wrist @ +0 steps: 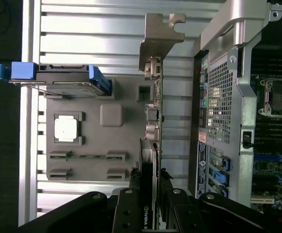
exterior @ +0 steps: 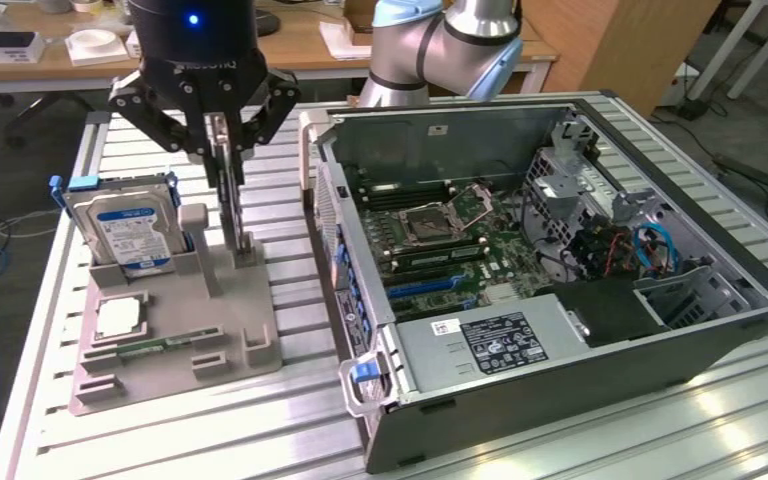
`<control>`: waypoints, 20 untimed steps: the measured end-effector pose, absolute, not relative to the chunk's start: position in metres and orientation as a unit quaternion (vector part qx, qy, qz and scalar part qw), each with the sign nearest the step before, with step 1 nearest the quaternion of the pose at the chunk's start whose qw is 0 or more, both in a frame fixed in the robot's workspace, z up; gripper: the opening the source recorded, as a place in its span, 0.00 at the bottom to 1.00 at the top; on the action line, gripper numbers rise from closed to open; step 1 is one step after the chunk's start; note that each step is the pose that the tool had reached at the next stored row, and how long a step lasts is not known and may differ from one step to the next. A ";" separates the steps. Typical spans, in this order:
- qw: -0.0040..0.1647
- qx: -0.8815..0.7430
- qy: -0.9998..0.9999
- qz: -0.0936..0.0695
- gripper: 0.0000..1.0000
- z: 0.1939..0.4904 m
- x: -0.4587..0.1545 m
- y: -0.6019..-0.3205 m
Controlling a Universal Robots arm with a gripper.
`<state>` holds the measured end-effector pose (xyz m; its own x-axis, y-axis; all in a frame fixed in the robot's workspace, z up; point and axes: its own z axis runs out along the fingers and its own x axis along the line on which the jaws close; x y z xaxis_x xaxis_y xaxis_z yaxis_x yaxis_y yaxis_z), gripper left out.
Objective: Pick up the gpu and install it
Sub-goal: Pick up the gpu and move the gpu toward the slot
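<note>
Gpu (exterior: 231, 200) stands on edge, upright, with its lower edge at a slot of the grey holder (exterior: 211, 330), and the pincer (exterior: 224, 150) is clamped on its upper part from above, one finger on each face. Whether the card has lifted clear of the slot cannot be told. Everything rests on a slatted metal bench (exterior: 157, 440). On it, toward the exterior view's right, lies the open case (exterior: 704, 330), its side off, with the motherboard (exterior: 451, 240) bare inside and the power supply (exterior: 491, 345) at the near end. The arm (exterior: 438, 50) rises behind the case. The holder sits just beside the case, on the exterior view's left. In it, a hard drive (exterior: 124, 230) with a blue-white label stands upright, near the card but apart from it. In front of the drive a square processor (exterior: 117, 318) lies flat in its recess, and a narrow green memory stick (exterior: 157, 347) lies in front of that. In the wrist view the gpu (wrist: 154, 121) shows edge-on between the black fingers (wrist: 128, 208) of the pincer (wrist: 151, 194), with its silver bracket (wrist: 160, 34) at the far end, the holder (wrist: 111, 145), drive (wrist: 58, 80) and processor (wrist: 65, 129) to one side, and the case wall (wrist: 223, 97) on the other.
</note>
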<state>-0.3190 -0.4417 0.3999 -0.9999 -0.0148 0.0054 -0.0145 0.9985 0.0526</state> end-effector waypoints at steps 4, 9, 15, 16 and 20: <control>0.003 0.007 -1.000 -0.026 0.26 0.405 -0.319 -0.442; 0.003 0.008 -1.000 -0.026 0.26 0.411 -0.319 -0.442; 0.003 0.008 -1.000 -0.026 0.26 0.419 -0.319 -0.442; 0.003 0.008 -1.000 -0.026 0.26 0.420 -0.319 -0.442; 0.003 0.008 -1.000 -0.026 0.26 0.426 -0.319 -0.442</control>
